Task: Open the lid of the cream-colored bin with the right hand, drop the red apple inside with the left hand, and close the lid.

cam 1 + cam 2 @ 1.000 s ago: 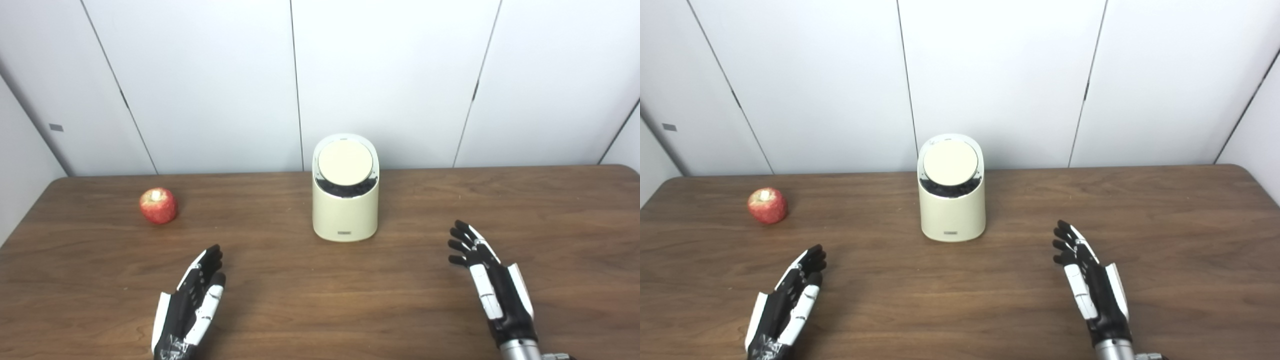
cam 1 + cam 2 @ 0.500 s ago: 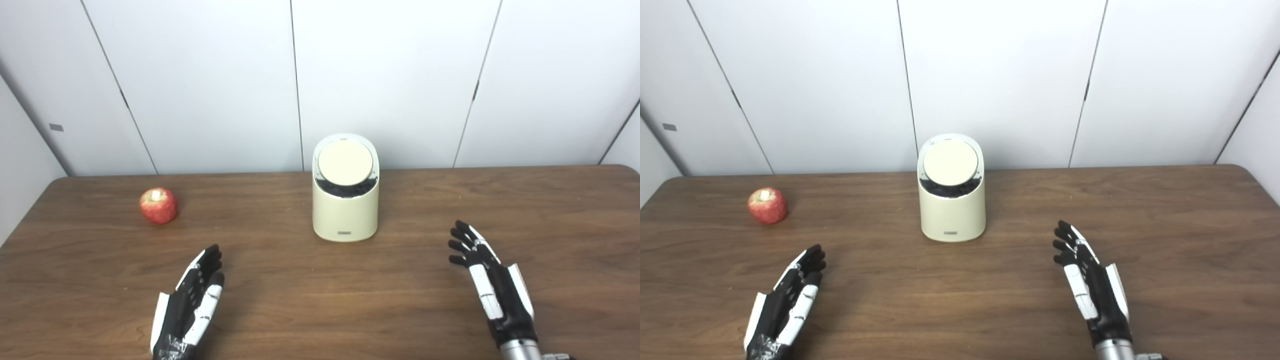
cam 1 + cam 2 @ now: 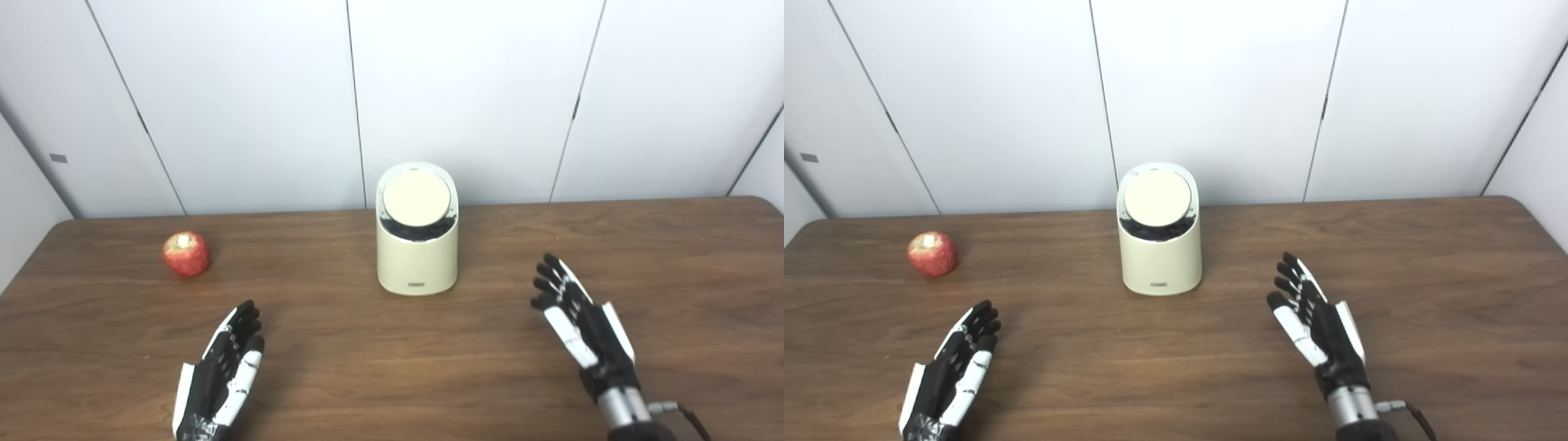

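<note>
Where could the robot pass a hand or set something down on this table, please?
Bare table lies right of the bin, between bin and apple, and between the left hand and right hand. Nowhere looks crowded.

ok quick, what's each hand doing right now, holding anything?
Left hand: open, holding nothing, over the table near its front edge.
Right hand: open, holding nothing, to the right of the cream-colored bin.
</note>
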You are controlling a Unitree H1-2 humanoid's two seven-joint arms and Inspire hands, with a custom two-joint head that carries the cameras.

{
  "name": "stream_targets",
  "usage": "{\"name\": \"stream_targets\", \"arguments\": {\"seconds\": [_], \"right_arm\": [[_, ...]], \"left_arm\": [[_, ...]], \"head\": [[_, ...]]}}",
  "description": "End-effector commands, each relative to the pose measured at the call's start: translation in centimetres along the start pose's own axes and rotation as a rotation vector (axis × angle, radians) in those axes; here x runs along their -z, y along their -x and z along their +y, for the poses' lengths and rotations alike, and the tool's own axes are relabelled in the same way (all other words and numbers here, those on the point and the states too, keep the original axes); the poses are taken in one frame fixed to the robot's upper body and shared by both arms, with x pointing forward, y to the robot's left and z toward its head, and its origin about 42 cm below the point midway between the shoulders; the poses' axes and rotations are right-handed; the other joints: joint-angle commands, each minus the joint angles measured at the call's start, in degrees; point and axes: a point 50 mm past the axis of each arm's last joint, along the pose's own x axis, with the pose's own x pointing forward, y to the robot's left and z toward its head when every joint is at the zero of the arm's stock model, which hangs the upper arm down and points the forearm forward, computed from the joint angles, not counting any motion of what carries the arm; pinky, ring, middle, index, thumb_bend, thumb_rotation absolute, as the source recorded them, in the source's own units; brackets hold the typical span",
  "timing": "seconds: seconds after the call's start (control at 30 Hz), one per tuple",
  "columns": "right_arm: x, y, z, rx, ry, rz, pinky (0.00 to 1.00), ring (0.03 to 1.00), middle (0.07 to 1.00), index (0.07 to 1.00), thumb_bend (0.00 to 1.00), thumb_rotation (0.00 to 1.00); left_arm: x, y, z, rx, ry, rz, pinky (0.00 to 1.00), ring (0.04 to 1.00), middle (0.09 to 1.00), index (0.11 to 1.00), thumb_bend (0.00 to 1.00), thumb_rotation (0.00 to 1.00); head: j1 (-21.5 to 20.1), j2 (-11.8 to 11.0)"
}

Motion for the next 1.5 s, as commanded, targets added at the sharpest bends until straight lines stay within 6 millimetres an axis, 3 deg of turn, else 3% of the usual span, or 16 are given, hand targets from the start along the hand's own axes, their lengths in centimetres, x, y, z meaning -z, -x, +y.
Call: {"name": "stream_targets", "arguments": {"seconds": [0.0, 0.17, 0.37, 0.83, 1.13, 1.47], "right_arm": [[-2.2, -2.2, -0.6, 0.016, 0.061, -0.080, 0.74, 0.853, 0.898, 0.919, 0.63, 0.68], [-3.7, -5.2, -1.2, 0.022, 0.140, -0.106, 0.79, 0.869, 0.902, 0.919, 0.71, 0.64], [-4.9, -7.8, -1.2, 0.020, 0.176, -0.121, 0.79, 0.874, 0.910, 0.911, 0.72, 0.60], [-10.7, -14.9, 1.5, -0.022, 0.204, -0.153, 0.81, 0.873, 0.907, 0.922, 0.82, 0.60], [-13.0, -17.4, 3.2, -0.065, 0.267, -0.186, 0.76, 0.872, 0.905, 0.928, 0.80, 0.56], [-13.2, -19.1, 5.5, -0.103, 0.376, -0.254, 0.72, 0.864, 0.908, 0.921, 0.79, 0.44]], "left_arm": [[1.9, 1.9, -0.5, -0.010, 0.022, 0.068, 0.89, 0.884, 0.890, 0.911, 0.44, 0.58], [2.2, 1.8, -0.6, -0.006, 0.002, 0.065, 0.90, 0.888, 0.893, 0.909, 0.45, 0.60], [2.4, 1.8, -0.8, 0.001, -0.006, 0.064, 0.90, 0.892, 0.897, 0.916, 0.44, 0.63], [2.2, 2.1, -1.4, 0.011, -0.034, 0.067, 0.91, 0.896, 0.905, 0.923, 0.43, 0.66], [2.1, 2.1, -2.0, 0.007, -0.012, 0.063, 0.90, 0.891, 0.899, 0.916, 0.43, 0.64], [2.0, 1.9, -2.4, 0.003, 0.022, 0.072, 0.89, 0.895, 0.904, 0.917, 0.41, 0.62]], "head": [[0.0, -0.2], [-0.4, -0.6], [-0.8, -1.1], [-0.5, -0.7], [-0.2, -0.3], [0.2, -0.1]]}}
